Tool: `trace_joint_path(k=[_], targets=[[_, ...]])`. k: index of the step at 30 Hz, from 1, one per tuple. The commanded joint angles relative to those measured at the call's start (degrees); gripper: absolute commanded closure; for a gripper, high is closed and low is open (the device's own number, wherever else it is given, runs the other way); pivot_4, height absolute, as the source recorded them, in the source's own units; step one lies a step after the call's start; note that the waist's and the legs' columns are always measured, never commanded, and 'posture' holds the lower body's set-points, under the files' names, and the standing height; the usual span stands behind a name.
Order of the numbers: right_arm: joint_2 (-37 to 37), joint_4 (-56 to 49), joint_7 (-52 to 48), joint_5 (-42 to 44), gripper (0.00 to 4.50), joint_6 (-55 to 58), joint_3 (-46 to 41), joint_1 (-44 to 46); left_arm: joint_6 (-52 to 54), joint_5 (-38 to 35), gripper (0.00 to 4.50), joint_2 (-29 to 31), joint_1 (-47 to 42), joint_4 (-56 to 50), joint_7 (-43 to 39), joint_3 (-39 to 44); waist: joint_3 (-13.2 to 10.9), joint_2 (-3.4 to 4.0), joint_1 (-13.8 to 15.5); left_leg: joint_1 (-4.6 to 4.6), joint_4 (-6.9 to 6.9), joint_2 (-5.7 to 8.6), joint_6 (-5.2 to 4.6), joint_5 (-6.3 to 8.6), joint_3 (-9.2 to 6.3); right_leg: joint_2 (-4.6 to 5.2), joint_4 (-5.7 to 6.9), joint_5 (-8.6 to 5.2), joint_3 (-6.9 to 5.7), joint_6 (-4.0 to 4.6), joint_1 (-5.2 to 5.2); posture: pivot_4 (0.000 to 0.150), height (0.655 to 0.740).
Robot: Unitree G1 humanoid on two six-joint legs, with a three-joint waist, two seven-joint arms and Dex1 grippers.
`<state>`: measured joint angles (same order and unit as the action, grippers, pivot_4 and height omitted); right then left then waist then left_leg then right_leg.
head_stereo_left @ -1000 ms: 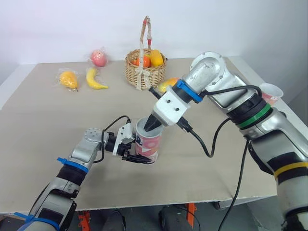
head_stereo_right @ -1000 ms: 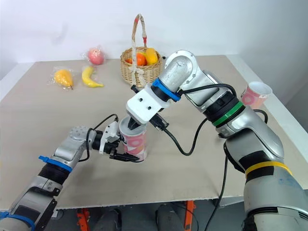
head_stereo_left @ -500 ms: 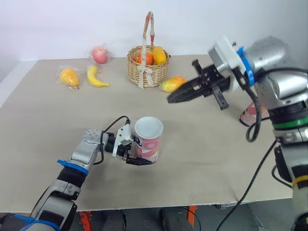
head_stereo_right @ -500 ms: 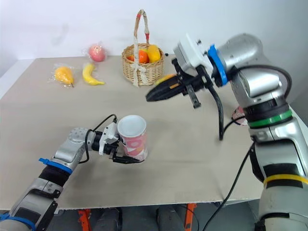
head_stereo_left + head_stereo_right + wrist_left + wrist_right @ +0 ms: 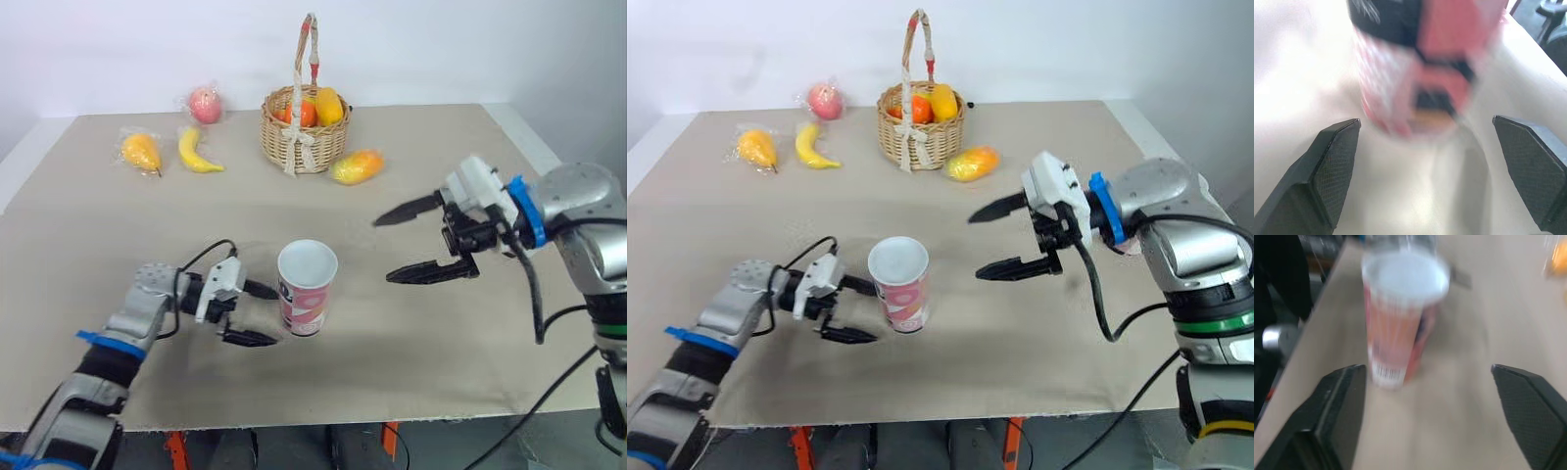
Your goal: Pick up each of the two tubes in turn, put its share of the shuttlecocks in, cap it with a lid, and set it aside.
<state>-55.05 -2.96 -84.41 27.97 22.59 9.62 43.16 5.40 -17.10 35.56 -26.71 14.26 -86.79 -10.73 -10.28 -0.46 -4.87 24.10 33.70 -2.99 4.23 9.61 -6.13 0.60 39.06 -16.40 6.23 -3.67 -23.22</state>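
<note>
A pink and white tube [image 5: 307, 289] stands upright near the table's middle, its top showing white. My left gripper [image 5: 263, 315] is open just to the left of the tube, its fingers [image 5: 1327, 171] spread wider than the tube [image 5: 1420, 73] and not touching it. Well to the tube's right, my right gripper [image 5: 384, 251] is open and empty above the table, pointing at the tube [image 5: 1400, 318].
A wicker basket [image 5: 302, 137] of fruit stands at the back centre, with an orange fruit [image 5: 355, 166] beside it. A banana [image 5: 199, 152], a yellow fruit [image 5: 140, 152] and an apple [image 5: 205, 104] lie at the back left. The table's front edge is well in front of the tube.
My right gripper has left the tube's top, swung away to the right and opened. My left gripper has let go of the tube and drawn back slightly.
</note>
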Motion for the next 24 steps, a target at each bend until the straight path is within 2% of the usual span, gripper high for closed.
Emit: trace_joint_path(k=[1, 7, 12, 16, 24], targets=[[1.67, -0.82, 3.62, -6.26, 0.07, -3.78, 1.93, -3.52, 1.67, -2.72, 0.00, 4.17, 2.85, -5.11, -0.09, 4.23, -0.01, 0.00, 0.01, 0.00, 0.02, 0.00, 0.00, 0.00, 0.00, 0.00, 0.00, 0.00, -0.01, 0.00, 0.00, 0.150, 0.7400], [10.75, -0.36, 11.02, -11.32, 0.07, -7.42, 4.52, -10.85, 11.09, -12.37, 0.00, 8.42, 8.34, -15.63, 4.13, 13.69, -0.29, -0.17, 0.26, 0.04, 0.04, -0.04, 0.04, -0.02, 0.00, -0.01, 0.04, 0.05, -0.03, 0.00, -0.03, 0.150, 0.7400], [13.41, -1.02, 10.01, -12.33, 0.07, -7.77, 6.32, -13.67, 15.85, -16.47, 0.00, 10.08, 11.65, -22.47, 7.48, 17.72, -0.44, -0.27, 0.63, 0.11, 0.13, -0.02, 0.06, -0.03, 0.00, 0.03, 0.03, 0.05, -0.05, -0.05, 0.00, 0.150, 0.7400], [18.18, 1.49, 11.01, -13.91, 0.07, -8.96, 8.29, -11.88, 16.20, -18.03, 0.00, 10.86, 16.92, -26.37, 9.02, 21.00, -0.50, -0.36, 0.32, 0.10, 0.13, -0.04, 0.06, -0.03, -0.01, 0.03, 0.03, 0.08, -0.08, 0.00, -0.01, 0.150, 0.7400], [24.14, 5.21, 11.46, -15.18, 0.07, -10.99, 9.57, -9.15, 15.89, -21.15, 0.00, 9.83, 21.87, -30.83, 12.86, 25.49, -0.56, -0.44, 0.52, 0.08, 0.15, -0.08, 0.28, -0.16, -0.01, 0.00, 0.04, 0.26, -0.09, -0.05, 0.00, 0.150, 0.7400]])
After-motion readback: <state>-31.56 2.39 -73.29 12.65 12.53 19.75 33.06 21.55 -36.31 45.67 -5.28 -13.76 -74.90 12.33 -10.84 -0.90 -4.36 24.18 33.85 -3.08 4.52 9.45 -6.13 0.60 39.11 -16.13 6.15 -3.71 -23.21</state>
